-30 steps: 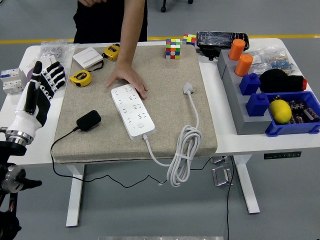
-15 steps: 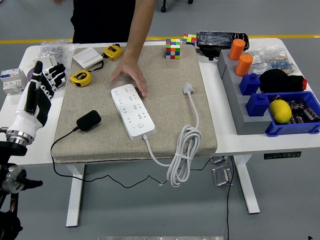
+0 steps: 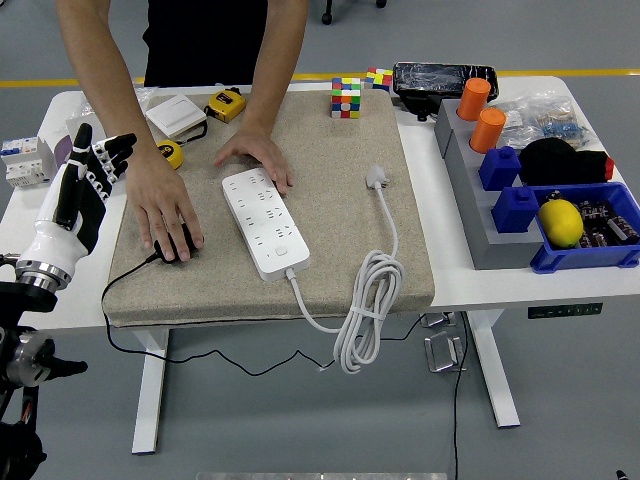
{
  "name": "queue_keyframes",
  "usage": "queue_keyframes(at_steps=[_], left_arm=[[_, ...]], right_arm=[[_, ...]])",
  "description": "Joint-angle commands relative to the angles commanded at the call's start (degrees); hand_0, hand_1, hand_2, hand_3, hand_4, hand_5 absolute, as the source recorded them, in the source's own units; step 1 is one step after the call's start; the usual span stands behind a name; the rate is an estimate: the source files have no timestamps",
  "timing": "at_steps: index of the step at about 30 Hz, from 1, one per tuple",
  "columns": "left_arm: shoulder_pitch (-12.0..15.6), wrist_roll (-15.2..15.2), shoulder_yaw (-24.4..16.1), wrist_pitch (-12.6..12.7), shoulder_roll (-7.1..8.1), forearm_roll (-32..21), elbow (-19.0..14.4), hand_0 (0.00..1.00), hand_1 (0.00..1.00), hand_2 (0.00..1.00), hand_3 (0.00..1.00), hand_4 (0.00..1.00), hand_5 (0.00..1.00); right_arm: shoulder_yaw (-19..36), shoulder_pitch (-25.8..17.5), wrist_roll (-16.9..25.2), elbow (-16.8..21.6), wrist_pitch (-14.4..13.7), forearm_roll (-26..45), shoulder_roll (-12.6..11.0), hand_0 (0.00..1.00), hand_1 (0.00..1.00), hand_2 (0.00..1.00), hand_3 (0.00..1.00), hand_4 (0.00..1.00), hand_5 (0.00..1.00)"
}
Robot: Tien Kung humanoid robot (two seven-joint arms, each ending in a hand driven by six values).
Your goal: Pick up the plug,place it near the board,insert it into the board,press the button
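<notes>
- Covering the black plug adapter (image 3: 170,243) now: a person's hand (image 3: 166,206), new since half a second ago, lies flat on it at about 9 o'clock on the beige mat (image 3: 330,215); only the adapter's edge shows under the fingers.
- Person's other hand (image 3: 256,154) stays at the far end of the white power strip (image 3: 265,221), fingertips touching its corner.
- Robot's left hand (image 3: 82,185) unchanged: raised at the table's 9 o'clock edge, fingers apart and straight, holding nothing. Right arm out of view.
- Blue bin (image 3: 625,255) at 3 o'clock holds a yellow lemon-like object (image 3: 560,222) and dark small parts.
- Grey stepped rack (image 3: 470,215) carries two orange cylinders (image 3: 481,112) and two blue blocks (image 3: 508,186).
- Power strip's long axis runs 11 to 5 o'clock; its white cord (image 3: 368,300) leaves the near end and coils over the mat's front edge.
- Cord's white plug (image 3: 376,179) lies at mat centre-right, pointing toward 11 o'clock.
- Adapter's thin black cable (image 3: 120,300) trails off toward 7 o'clock.
</notes>
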Motion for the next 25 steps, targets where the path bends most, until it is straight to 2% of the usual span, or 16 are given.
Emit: queue_keyframes(at_steps=[5,11,25], left_arm=[[-0.2,-0.1,-0.2,0.1,-0.06,0.4,0.5,0.935,0.887,0.812,0.769,0.998,0.998],[-1.8,-0.2,0.1,0.3,-0.09,0.7,0.9,0.926,0.877,0.801,0.763,0.998,0.998],[-2.2,-0.4,-0.3,0.4,-0.15,1.2,1.6,0.932,0.875,0.798,0.759,0.998,0.998]], right_arm=[[0.6,0.0,0.1,0.1,-0.3,-0.2,-0.2,0.878,0.839,0.789,0.758,0.998,0.998],[0.5,-0.3,0.1,-0.2,-0.1,0.5,-0.3,0.876,0.837,0.789,0.755,0.998,0.998],[1.6,-0.3,0.1,-0.1,-0.2,0.4,-0.3,0.867,0.832,0.783,0.752,0.998,0.998]])
